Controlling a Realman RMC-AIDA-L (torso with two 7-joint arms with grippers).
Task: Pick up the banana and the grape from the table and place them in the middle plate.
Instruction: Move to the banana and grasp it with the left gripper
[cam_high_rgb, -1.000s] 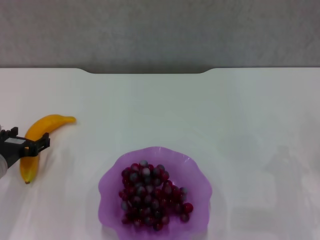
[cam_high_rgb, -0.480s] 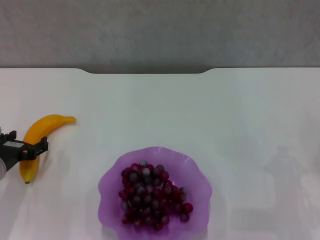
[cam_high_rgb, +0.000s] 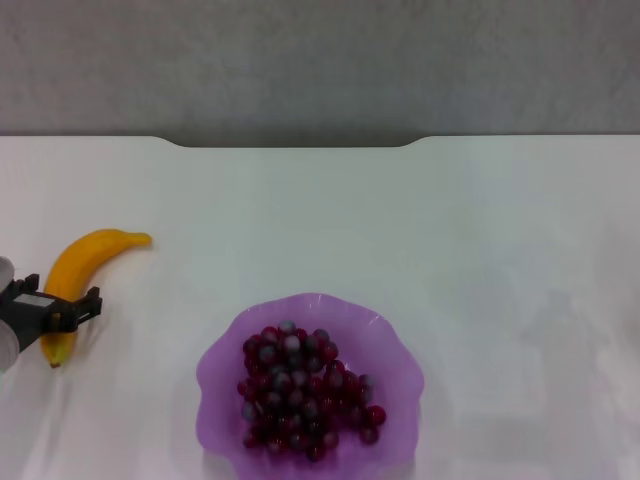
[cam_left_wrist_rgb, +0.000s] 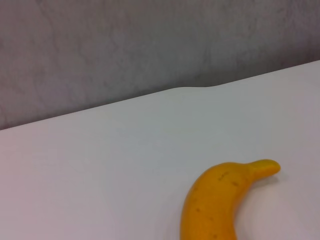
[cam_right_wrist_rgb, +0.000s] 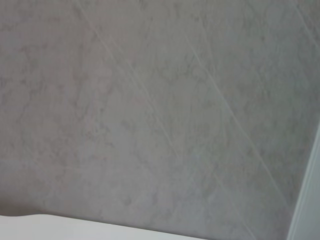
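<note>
Left gripper (cam_high_rgb: 58, 308) lower along banana (cam_high_rgb: 82, 262) than before; fingers open.

From my remote seat this looks like a test bench in a lab, not a home. I see a plain glossy white table (cam_high_rgb: 320, 220) with a notched far edge, set against a mottled grey wall (cam_high_rgb: 320, 60).

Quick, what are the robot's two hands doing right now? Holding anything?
Left end effector: open, hovering above the banana, not gripping it.
Right end effector: not in view.
</note>
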